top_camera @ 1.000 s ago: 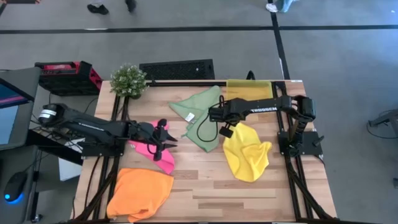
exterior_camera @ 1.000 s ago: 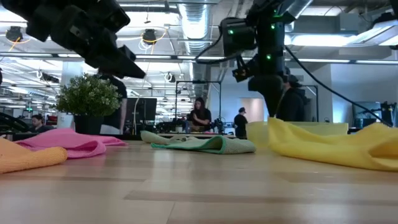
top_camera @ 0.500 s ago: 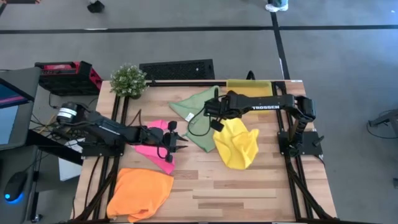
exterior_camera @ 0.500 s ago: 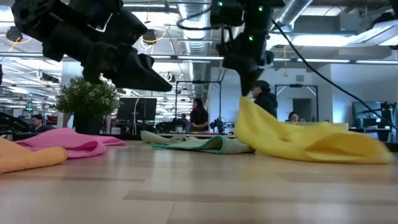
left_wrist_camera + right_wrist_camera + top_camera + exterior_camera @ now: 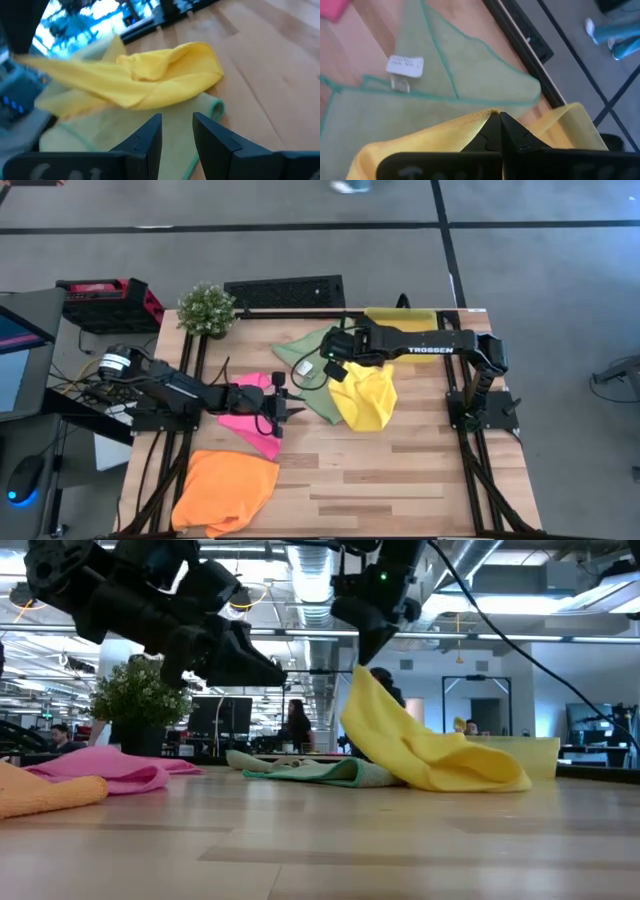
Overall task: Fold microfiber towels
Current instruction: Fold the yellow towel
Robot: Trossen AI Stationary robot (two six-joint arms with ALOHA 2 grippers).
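While the right gripper (image 5: 333,370) pinches one edge of the yellow towel (image 5: 364,397) high above the table (image 5: 400,480), its jaws closed tight on the fabric, most of the cloth trails below and behind it, partly draped over the pale green towel (image 5: 312,352) lying directly underneath. Off to that gripper's far side, the left gripper (image 5: 290,409) hovers with its fingers slightly apart and empty, the pink towel (image 5: 245,423) just beneath it and the orange towel (image 5: 225,488) nearer the table's front edge.

The risk from here looks plain: with only a thin fold pinched, the yellow cloth could slip free, or it could drag the green one along and bunch both together, spoiling any clean fold.

Count on the table: four towels, one each in yellow, green, pink and orange; one translucent yellow tray (image 5: 400,321) behind the right gripper; one potted plant (image 5: 207,308); two arms.
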